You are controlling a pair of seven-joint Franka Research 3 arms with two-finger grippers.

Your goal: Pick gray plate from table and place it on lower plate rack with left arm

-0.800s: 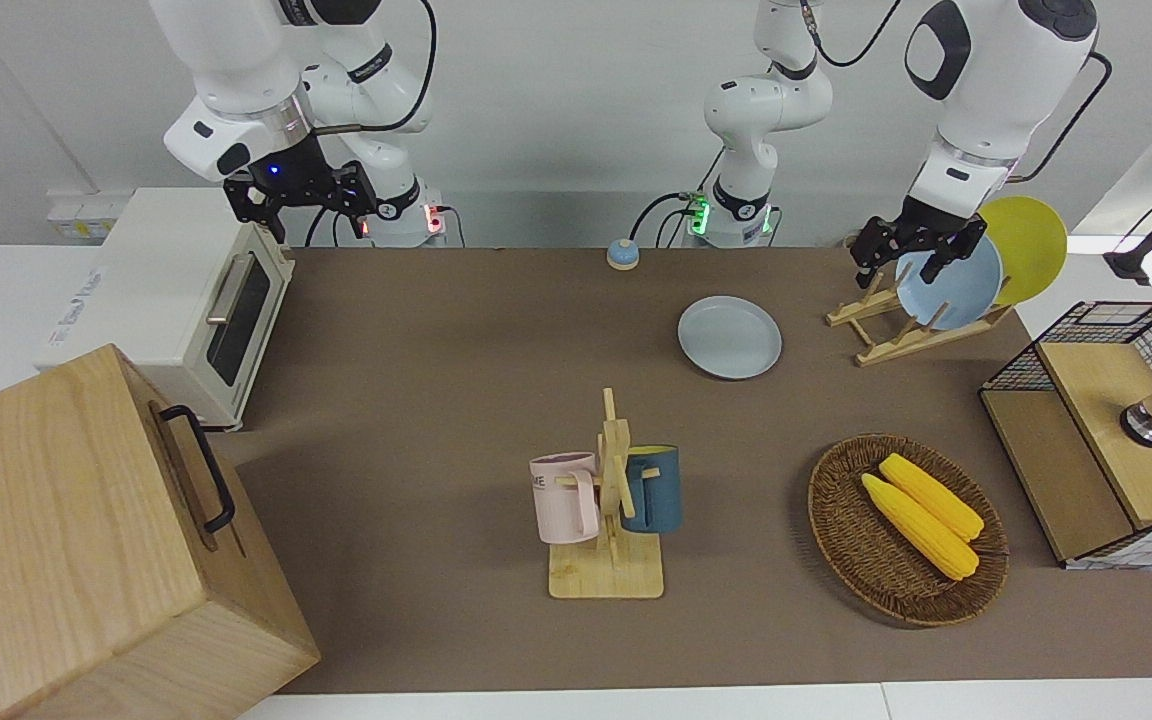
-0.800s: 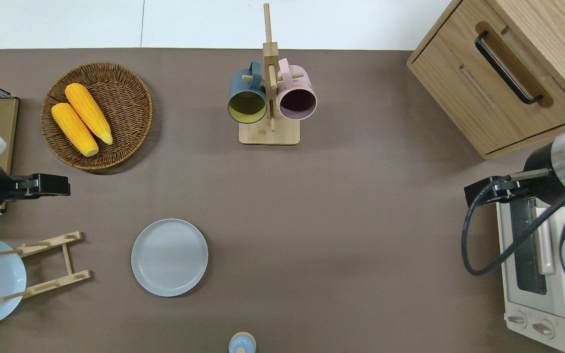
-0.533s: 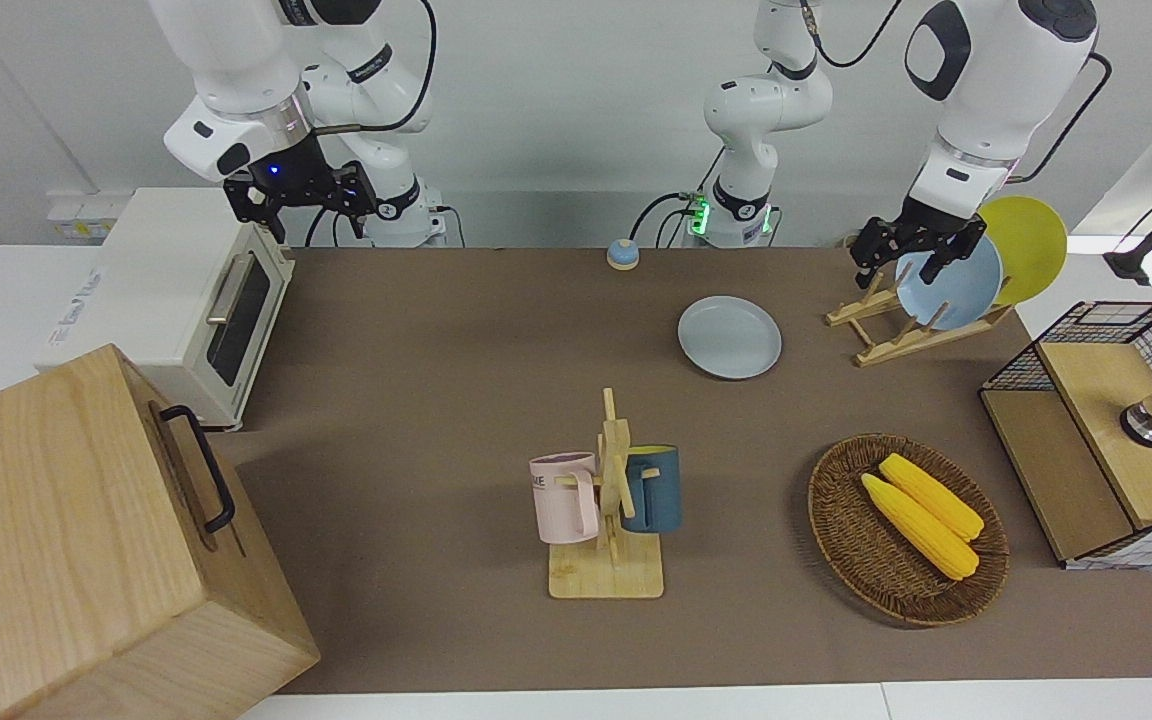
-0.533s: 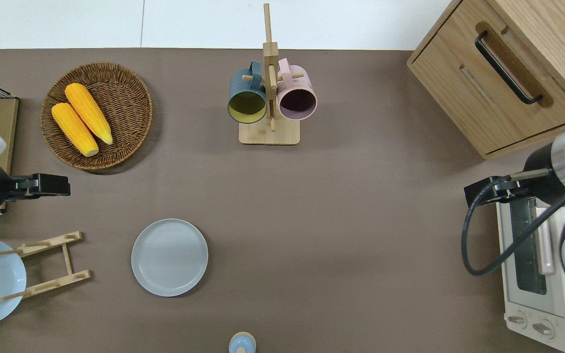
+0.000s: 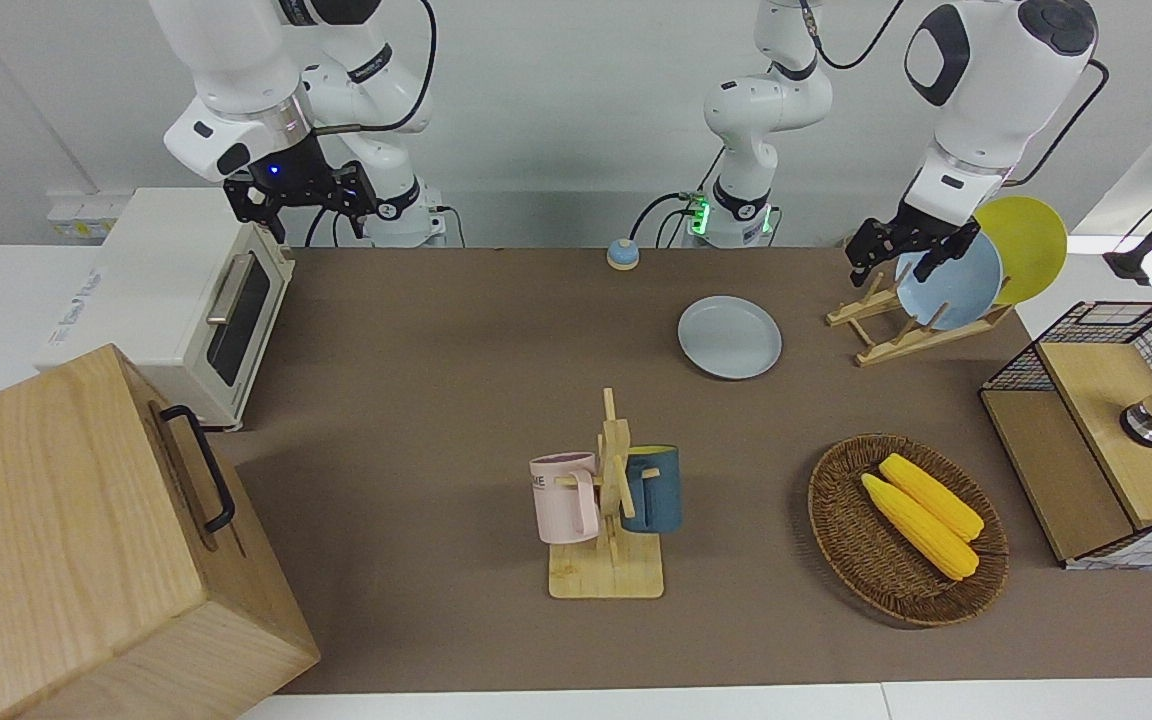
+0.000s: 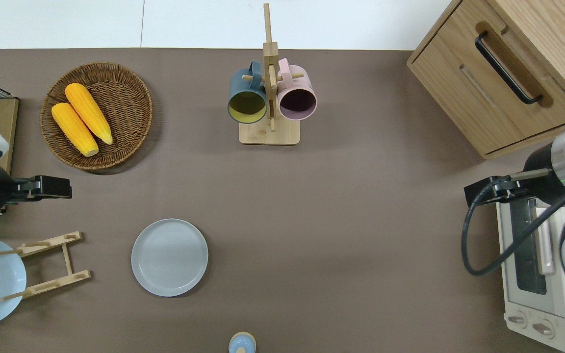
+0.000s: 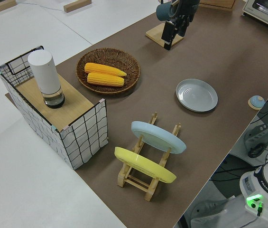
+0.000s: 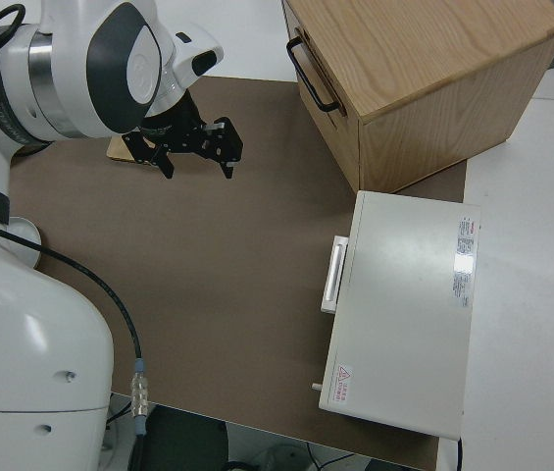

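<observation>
Gray plate (image 6: 169, 257): flat on table (image 6: 341, 206), toward the robots' edge, beside rack (image 6: 49, 264). Left gripper (image 6: 52, 187): aloft, fingers apart, empty. Advice: descend onto the rim, pinch one edge. Right arm parked.

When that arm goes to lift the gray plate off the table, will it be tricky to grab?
Probably a little. The gray plate lies flat on the table, so only its low raised rim gives the fingers an edge. It looks rigid and smooth, so it may slide if nudged. Being shallow and wide, it is unlikely to tip or roll.
</observation>
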